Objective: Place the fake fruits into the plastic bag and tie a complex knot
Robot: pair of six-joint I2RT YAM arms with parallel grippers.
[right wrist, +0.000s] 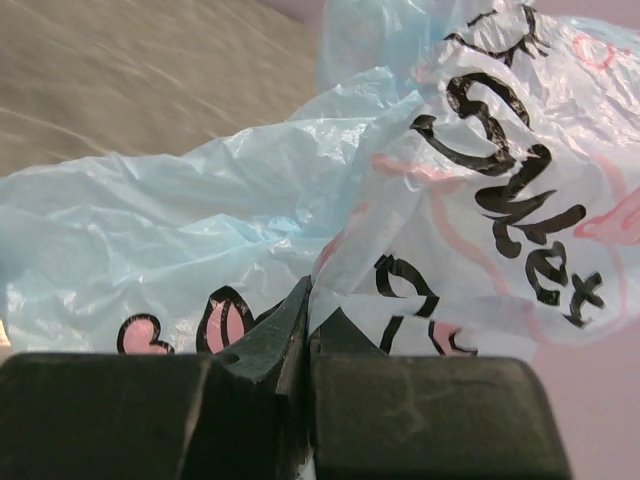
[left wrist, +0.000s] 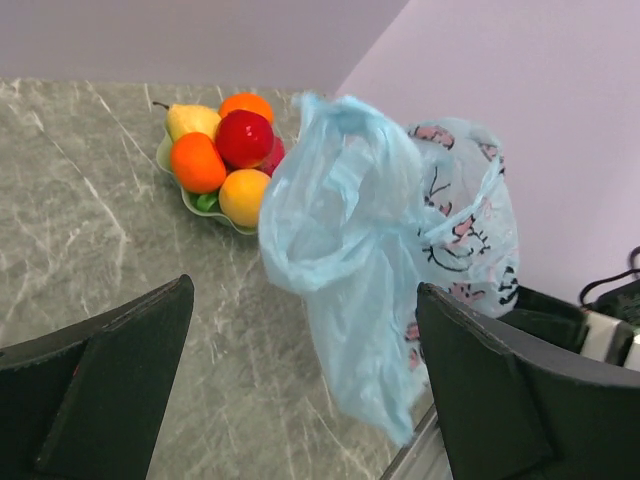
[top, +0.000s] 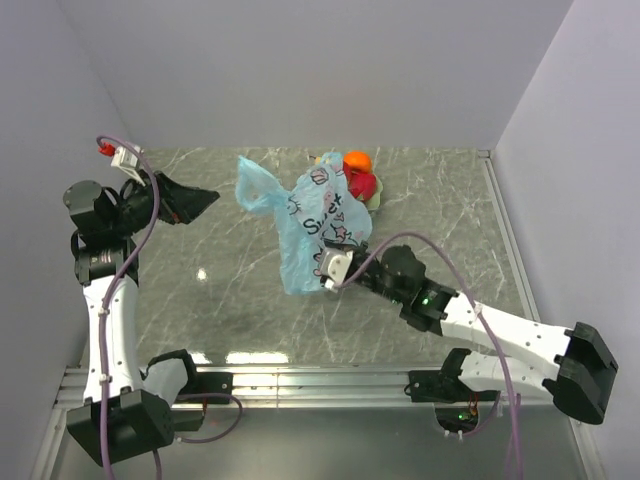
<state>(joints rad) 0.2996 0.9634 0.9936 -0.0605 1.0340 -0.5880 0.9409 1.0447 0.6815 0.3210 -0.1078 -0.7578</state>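
Observation:
The plastic bag [top: 318, 222] is light blue with pink and dark print. It hangs crumpled above the middle of the table, with its mouth [left wrist: 330, 200] gaping. My right gripper [top: 335, 268] is shut on the bag's lower edge, and film is pinched between the jaws [right wrist: 310, 310]. The printed bag [right wrist: 450, 190] fills that wrist view. The fake fruits [top: 358, 175], orange, red and yellow, lie piled on a plate behind the bag [left wrist: 225, 155]. My left gripper [top: 205, 197] stands open to the left of the bag, holding nothing [left wrist: 305, 290]. No knot is in view.
The pale green wavy plate [left wrist: 200, 203] sits near the back wall. White walls close the table at the back and on both sides. A metal rail [top: 300, 380] runs along the near edge by the arm bases.

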